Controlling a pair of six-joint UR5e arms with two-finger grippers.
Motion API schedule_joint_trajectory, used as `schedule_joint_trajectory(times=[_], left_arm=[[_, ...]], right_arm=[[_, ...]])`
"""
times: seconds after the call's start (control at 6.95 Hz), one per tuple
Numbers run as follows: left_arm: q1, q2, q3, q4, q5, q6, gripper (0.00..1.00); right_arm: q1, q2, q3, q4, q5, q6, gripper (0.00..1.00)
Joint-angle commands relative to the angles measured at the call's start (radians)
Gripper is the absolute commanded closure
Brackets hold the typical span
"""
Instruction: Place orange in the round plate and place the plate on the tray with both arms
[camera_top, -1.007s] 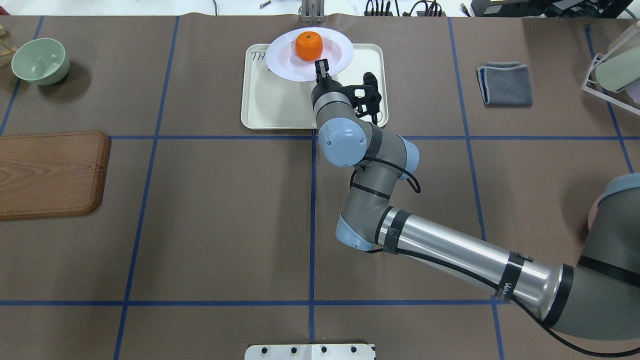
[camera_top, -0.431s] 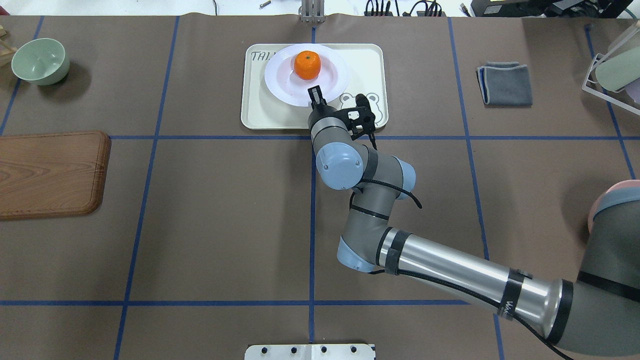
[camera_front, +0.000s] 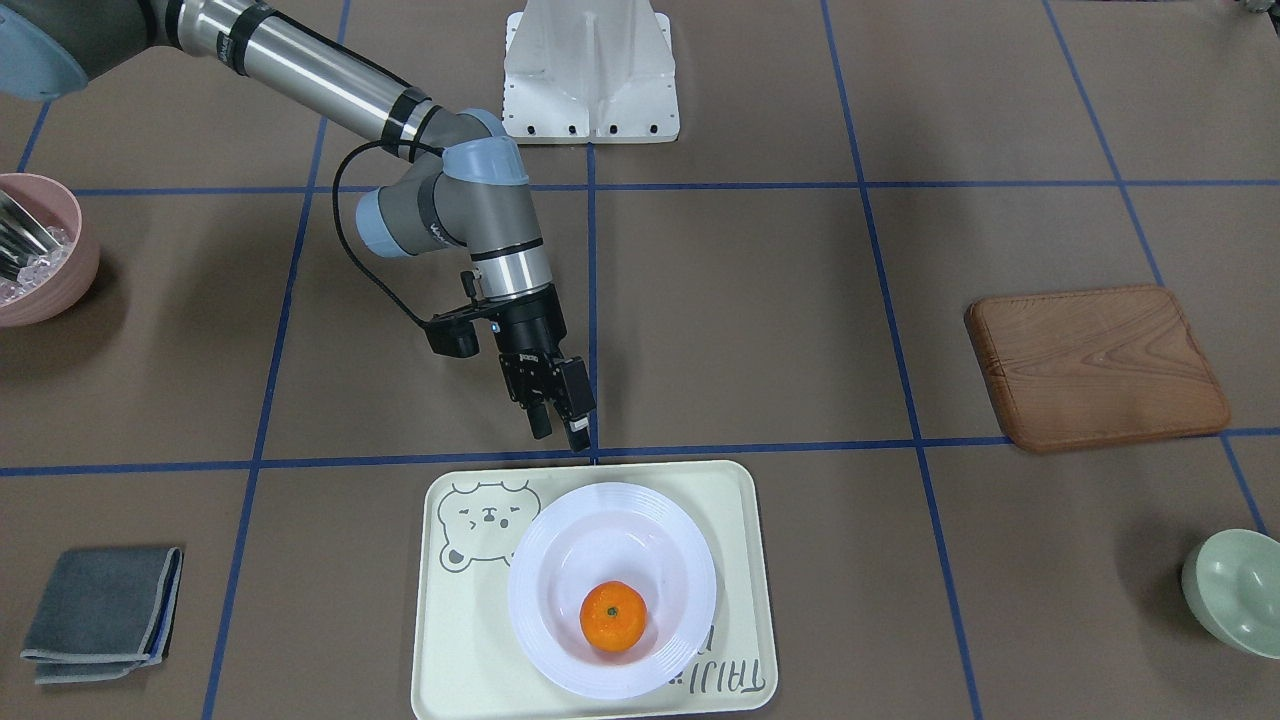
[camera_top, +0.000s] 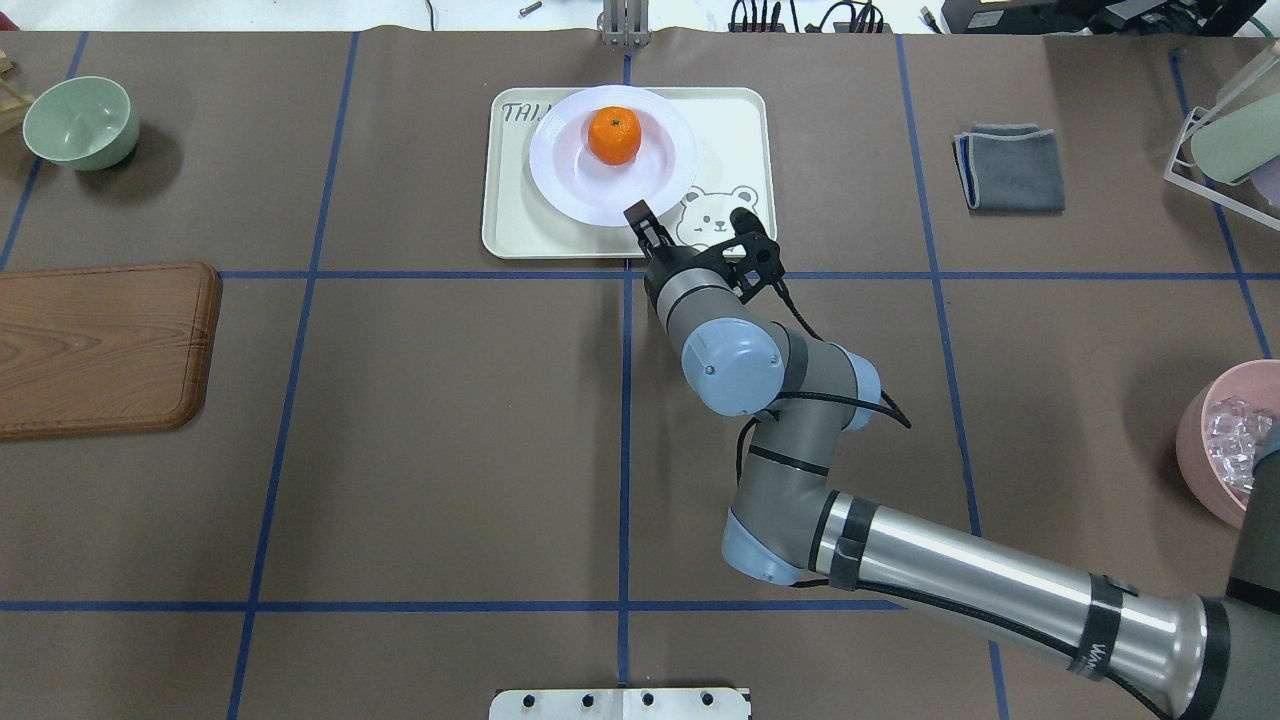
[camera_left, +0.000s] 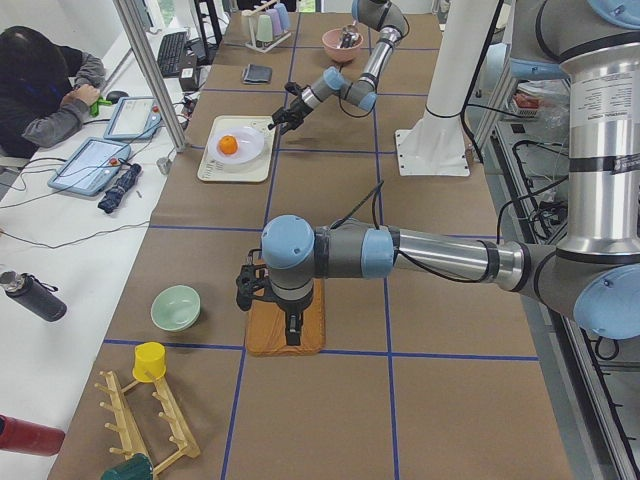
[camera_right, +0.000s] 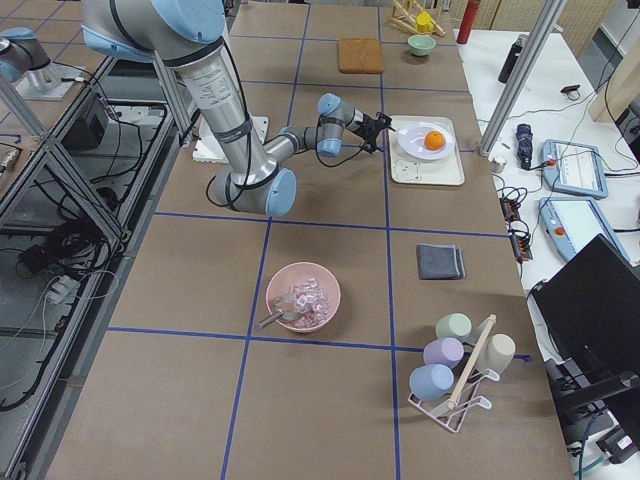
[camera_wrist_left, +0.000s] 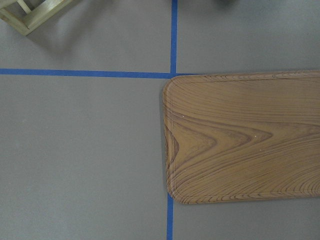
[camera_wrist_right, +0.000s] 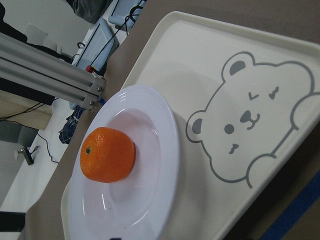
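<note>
The orange (camera_top: 614, 136) lies in the white round plate (camera_top: 560, 180), and the plate rests flat on the cream bear tray (camera_top: 510, 220). My right gripper (camera_top: 645, 222) hovers by the tray's near edge, just off the plate's rim. It is open and holds nothing, as the front view also shows (camera_front: 558, 428). The right wrist view looks down on the orange (camera_wrist_right: 107, 155), the plate (camera_wrist_right: 165, 135) and the tray's bear drawing (camera_wrist_right: 250, 120). My left gripper (camera_left: 291, 335) hangs over the wooden board (camera_left: 285, 325), and I cannot tell whether it is open or shut.
The brown wooden board (camera_top: 100, 345) lies at the left. A pale green bowl (camera_top: 80, 120) stands far left, a folded grey cloth (camera_top: 1010, 165) right of the tray. A pink bowl with ice (camera_top: 1215, 450) and a cup rack (camera_top: 1230, 130) stand at the right edge. A person (camera_left: 40, 80) sits beyond the table.
The plate with the orange came down from the tray's far edge onto the tray. My right gripper let go of the plate's rim and drew back toward the robot.
</note>
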Motion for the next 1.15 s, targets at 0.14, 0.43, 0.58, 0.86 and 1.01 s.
schedule_joint_trajectory(times=[0.14,0.43,0.58,0.86,1.01], left_arm=[[0.000,0.003,0.003,0.000,0.000,0.002,0.02],[-0.001,0.011,0.000,-0.008,0.002,0.015,0.02],[-0.001,0.014,0.006,-0.058,0.008,0.012,0.02],[-0.001,0.021,0.008,-0.066,0.009,0.013,0.02],[0.000,0.023,0.008,-0.066,0.009,0.013,0.02]], right_arm=[[0.148,-0.045,0.145,-0.343,0.342,-0.467,0.00],[0.286,-0.139,0.238,-0.473,0.524,-0.819,0.00],[0.371,-0.161,0.286,-0.582,0.615,-0.993,0.00],[0.531,-0.292,0.432,-0.739,0.735,-1.362,0.00],[0.626,-0.394,0.476,-0.739,0.814,-1.503,0.00]])
